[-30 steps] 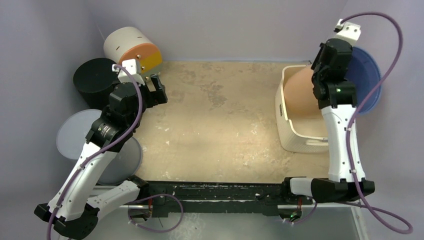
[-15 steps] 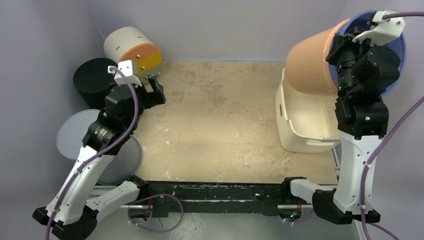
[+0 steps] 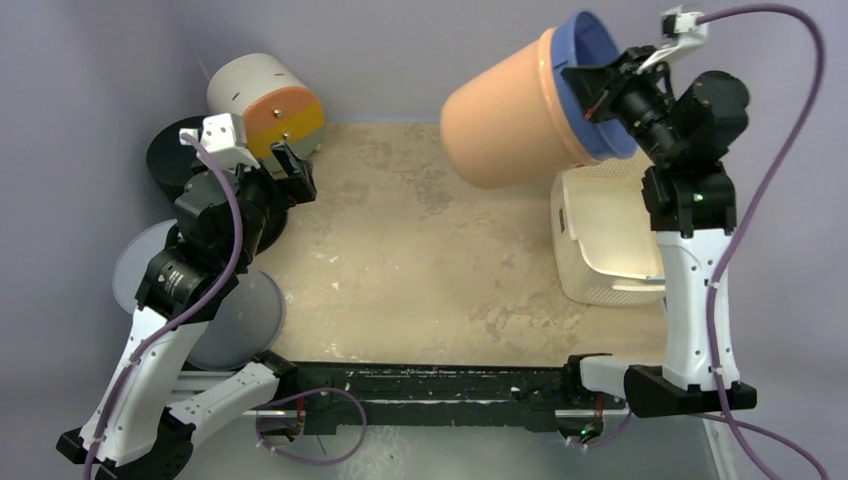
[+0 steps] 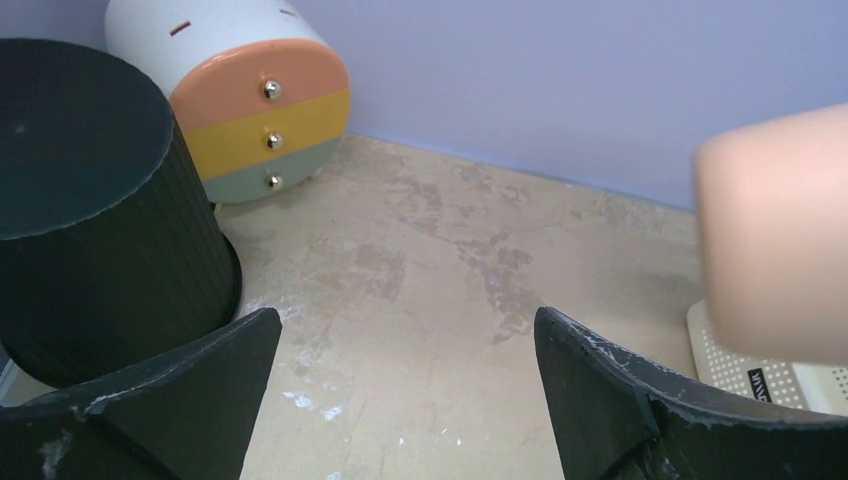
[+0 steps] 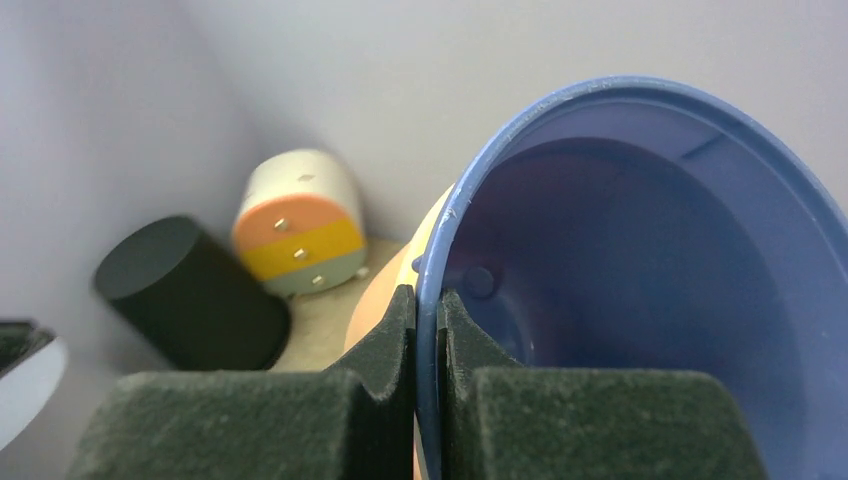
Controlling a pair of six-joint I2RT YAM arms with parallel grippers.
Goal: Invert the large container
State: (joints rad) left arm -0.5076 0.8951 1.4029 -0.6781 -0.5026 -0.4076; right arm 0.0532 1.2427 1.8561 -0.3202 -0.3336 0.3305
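The large container (image 3: pixel 510 115) is a peach-coloured bucket with a blue inside and rim. It hangs in the air on its side at the back right, its bottom pointing left, above the table. My right gripper (image 3: pixel 597 92) is shut on its rim; in the right wrist view the fingers (image 5: pixel 428 305) pinch the blue rim (image 5: pixel 640 260). Its peach wall shows at the right edge of the left wrist view (image 4: pixel 775 240). My left gripper (image 3: pixel 290 165) is open and empty at the back left, high over the table (image 4: pixel 405 330).
A white perforated basket (image 3: pixel 600 235) stands under the right arm. A black ribbed cylinder (image 3: pixel 190 150) and a white drum with an orange-yellow face (image 3: pixel 265 98) stand at the back left. Two grey discs (image 3: pixel 235 320) lie at the left edge.
My right arm has lifted the bucket out of the white basket and swung it up and left, tipping it onto its side. My left arm has drawn back slightly to the left.
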